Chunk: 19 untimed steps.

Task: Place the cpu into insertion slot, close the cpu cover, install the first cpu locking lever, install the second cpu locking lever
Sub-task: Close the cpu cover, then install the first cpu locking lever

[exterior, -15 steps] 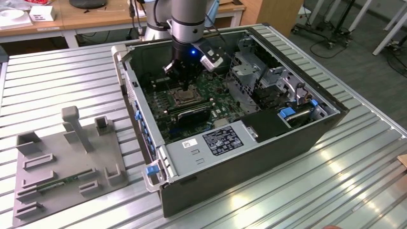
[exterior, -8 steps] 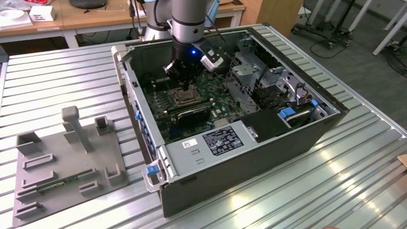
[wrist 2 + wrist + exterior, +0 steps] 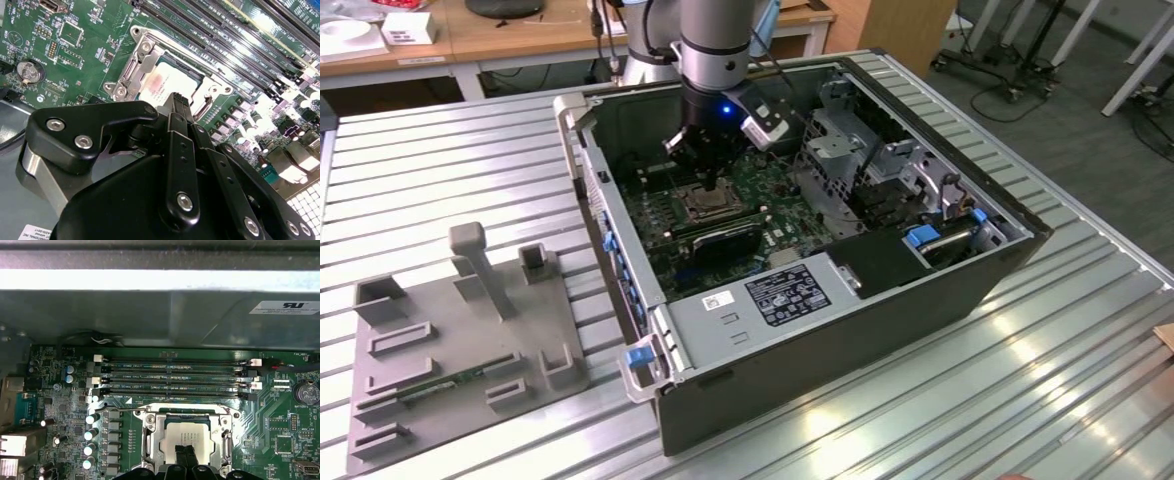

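- The claw [image 3: 179, 100] is clenched: its two black fingers are pressed flat together with nothing between them. In the first wrist view its tip [image 3: 184, 450] is over the edge of the cpu nearest to it.
- The cpu [image 3: 190, 435], a pale square chip, already sits inside the insertion slot [image 3: 711, 207], so the first step looks finished.
- The cpu cover [image 3: 142, 60], a silvery frame with an open middle, seems to lie flat around the chip. From these angles I cannot be fully sure that it is pressed all the way down.
- I judge the step in hand to be the end of closing the cover, or the beginning of the first locking lever.
- A thin metal rod [image 3: 120, 410], which I take for one locking lever, runs along the far side of the slot, just beside the long memory slots [image 3: 175, 375].
- Lever work, in my opinion, calls for a narrow closed tip, a push sideways and down, and care not to scrape the green board [image 3: 270, 430].
- Farther out, in the exterior view, the arm reaches down into the open computer case [image 3: 881, 330], which lies on the ribbed metal desk [image 3: 454, 170].
- A grey tray [image 3: 440, 360] with holders stands on the desk, well apart from the case, on the exterior view's left.
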### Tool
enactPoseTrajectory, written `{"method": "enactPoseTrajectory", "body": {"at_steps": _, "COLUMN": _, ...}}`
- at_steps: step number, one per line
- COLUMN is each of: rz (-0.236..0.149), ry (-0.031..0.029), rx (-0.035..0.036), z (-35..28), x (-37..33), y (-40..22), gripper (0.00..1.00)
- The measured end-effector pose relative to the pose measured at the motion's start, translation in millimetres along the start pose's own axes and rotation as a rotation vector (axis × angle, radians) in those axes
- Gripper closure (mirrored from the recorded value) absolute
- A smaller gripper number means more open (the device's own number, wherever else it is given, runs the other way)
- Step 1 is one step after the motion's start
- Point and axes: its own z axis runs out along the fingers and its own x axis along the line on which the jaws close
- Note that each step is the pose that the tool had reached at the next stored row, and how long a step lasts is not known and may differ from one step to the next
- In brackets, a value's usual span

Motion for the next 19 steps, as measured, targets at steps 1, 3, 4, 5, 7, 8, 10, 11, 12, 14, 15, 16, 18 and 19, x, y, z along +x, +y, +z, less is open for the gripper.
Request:
{"method": "enactPoseTrajectory", "body": {"at_steps": 1, "rz": 0.0, "ry": -0.0001, "rx": 0.0, "z": 0.0, "x": -0.1, "y": 0.0, "gripper": 0.9}}
{"method": "enactPoseTrajectory", "body": {"at_steps": 3, "rz": 0.0, "ry": -0.0002, "rx": -0.0002, "z": 0.1, "x": -1.1, "y": 0.0, "gripper": 0.9}}
{"method": "enactPoseTrajectory", "body": {"at_steps": 4, "rz": 0.0, "ry": -0.0001, "rx": -0.0002, "z": 0.1, "x": -1.9, "y": 0.0, "gripper": 0.9}}
{"method": "enactPoseTrajectory", "body": {"at_steps": 5, "rz": 0.0, "ry": -0.0001, "rx": -0.0001, "z": 0.1, "x": -2.6, "y": -0.1, "gripper": 0.9}}
{"method": "enactPoseTrajectory", "body": {"at_steps": 7, "rz": 0.0, "ry": -0.0001, "rx": 0.0, "z": 0.3, "x": -7.7, "y": -0.1, "gripper": 0.9}}
{"method": "enactPoseTrajectory", "body": {"at_steps": 8, "rz": 0.0, "ry": 0.0, "rx": 0.0, "z": 0.4, "x": -12.8, "y": -0.2, "gripper": 0.9}}
{"method": "enactPoseTrajectory", "body": {"at_steps": 10, "rz": 0.0, "ry": -0.0001, "rx": 0.0, "z": 0.4, "x": -12.9, "y": -0.2, "gripper": 0.9}}
{"method": "enactPoseTrajectory", "body": {"at_steps": 11, "rz": 0.0, "ry": 0.0, "rx": 0.0, "z": 0.4, "x": -12.9, "y": -0.2, "gripper": 0.9}}
{"method": "enactPoseTrajectory", "body": {"at_steps": 12, "rz": 0.0, "ry": 0.0, "rx": 0.0, "z": 0.4, "x": -13.0, "y": -0.2, "gripper": 0.9}}
{"method": "enactPoseTrajectory", "body": {"at_steps": 14, "rz": 0.0, "ry": -0.0001, "rx": 0.0, "z": 0.4, "x": -13.1, "y": -0.2, "gripper": 0.9}}
{"method": "enactPoseTrajectory", "body": {"at_steps": 15, "rz": 0.0, "ry": -0.0001, "rx": 0.0, "z": 0.4, "x": -13.1, "y": -0.2, "gripper": 0.9}}
{"method": "enactPoseTrajectory", "body": {"at_steps": 16, "rz": 0.0, "ry": -0.0001, "rx": 0.0, "z": 0.3, "x": -13.1, "y": -0.2, "gripper": 0.9}}
{"method": "enactPoseTrajectory", "body": {"at_steps": 18, "rz": 0.0, "ry": 0.0001, "rx": 0.0002, "z": -0.8, "x": -13.1, "y": -0.1, "gripper": 0.9}}
{"method": "enactPoseTrajectory", "body": {"at_steps": 19, "rz": 0.0, "ry": -0.0001, "rx": 0.0, "z": -1.6, "x": -13.2, "y": -0.1, "gripper": 0.9}}
